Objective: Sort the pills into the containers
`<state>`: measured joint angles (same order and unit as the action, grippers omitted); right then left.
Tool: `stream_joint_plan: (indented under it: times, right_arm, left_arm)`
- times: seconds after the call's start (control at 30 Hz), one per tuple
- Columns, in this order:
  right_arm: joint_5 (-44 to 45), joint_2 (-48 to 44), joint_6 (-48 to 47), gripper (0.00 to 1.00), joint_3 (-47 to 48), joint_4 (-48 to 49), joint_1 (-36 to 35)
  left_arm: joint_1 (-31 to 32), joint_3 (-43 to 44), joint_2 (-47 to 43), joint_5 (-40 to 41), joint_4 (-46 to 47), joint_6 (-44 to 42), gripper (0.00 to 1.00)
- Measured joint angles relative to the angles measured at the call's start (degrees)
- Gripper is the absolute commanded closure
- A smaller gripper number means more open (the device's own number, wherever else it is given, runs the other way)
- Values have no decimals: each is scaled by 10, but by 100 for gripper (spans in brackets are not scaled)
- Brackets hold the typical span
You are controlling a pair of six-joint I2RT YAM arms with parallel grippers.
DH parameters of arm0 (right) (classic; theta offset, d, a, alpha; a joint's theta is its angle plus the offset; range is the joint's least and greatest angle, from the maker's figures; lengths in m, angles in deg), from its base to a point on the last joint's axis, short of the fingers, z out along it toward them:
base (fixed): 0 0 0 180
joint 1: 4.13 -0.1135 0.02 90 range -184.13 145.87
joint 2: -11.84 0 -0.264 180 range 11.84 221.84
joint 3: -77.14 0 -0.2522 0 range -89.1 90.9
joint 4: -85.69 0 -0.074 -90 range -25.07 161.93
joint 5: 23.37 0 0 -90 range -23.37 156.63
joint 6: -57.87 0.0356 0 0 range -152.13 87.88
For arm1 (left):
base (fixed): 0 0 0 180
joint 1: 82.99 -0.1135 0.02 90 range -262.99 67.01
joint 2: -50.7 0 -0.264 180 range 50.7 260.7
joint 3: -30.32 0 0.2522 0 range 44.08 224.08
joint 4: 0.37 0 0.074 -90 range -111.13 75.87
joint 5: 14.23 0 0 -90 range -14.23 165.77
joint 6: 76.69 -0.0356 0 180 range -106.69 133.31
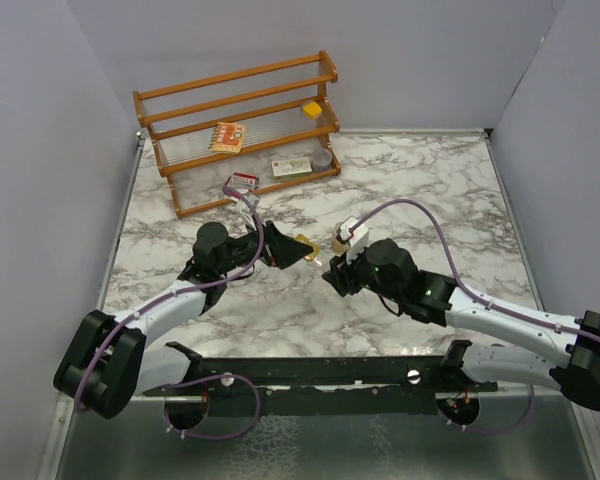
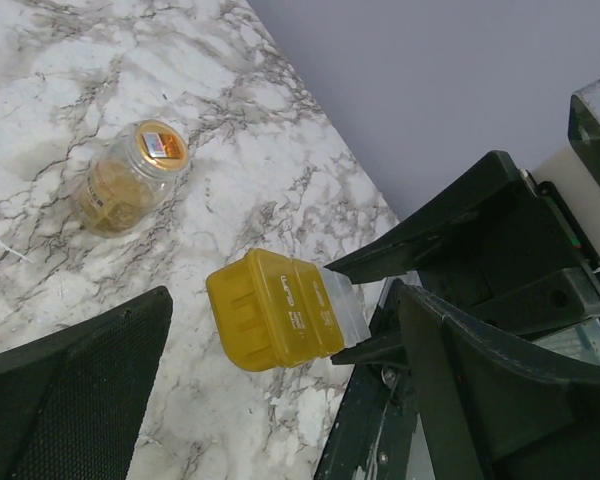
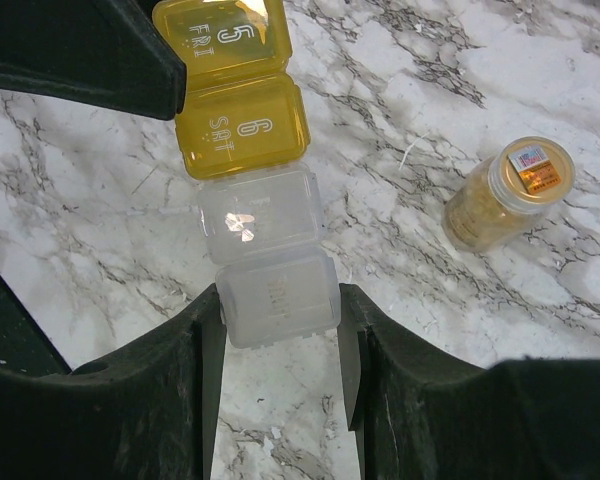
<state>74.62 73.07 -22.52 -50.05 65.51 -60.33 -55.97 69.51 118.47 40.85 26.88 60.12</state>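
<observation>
A pill box strip with yellow compartments marked FRI and SAT (image 3: 242, 125) and clear ones (image 3: 278, 297) hangs over the marble. My right gripper (image 3: 278, 325) is shut on its clear end. The yellow end (image 2: 270, 325) lies between the wide-open fingers of my left gripper (image 2: 285, 295), touching neither. A round amber jar (image 2: 130, 178) with a labelled lid stands upright on the table, also in the right wrist view (image 3: 507, 195). From above, the yellow box (image 1: 308, 248) sits between the left gripper (image 1: 285, 246) and right gripper (image 1: 336, 268), the jar (image 1: 338, 243) close by. No loose pills show.
A wooden rack (image 1: 240, 100) stands at the back with card packets (image 1: 227, 136), a grey tin (image 1: 322, 157) and a small yellow piece (image 1: 312, 109). Another packet (image 1: 242, 181) lies in it. Grey walls close in both sides.
</observation>
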Motion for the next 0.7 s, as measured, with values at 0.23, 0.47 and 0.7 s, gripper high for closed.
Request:
stream_joint_plan:
  times: [0.23,0.47,0.7]
  right_arm:
    - [-4,4,-10,99,3,1,0]
    - [-5,9,-16,99,11,0,-2]
    - [-3,9,-26,99,11,0,-5]
  left_arm:
    - [0,4,6,-20,17,25,13]
    - [0,4,14,-26,27,35,30]
    - [0,4,19,-30,35,39,43]
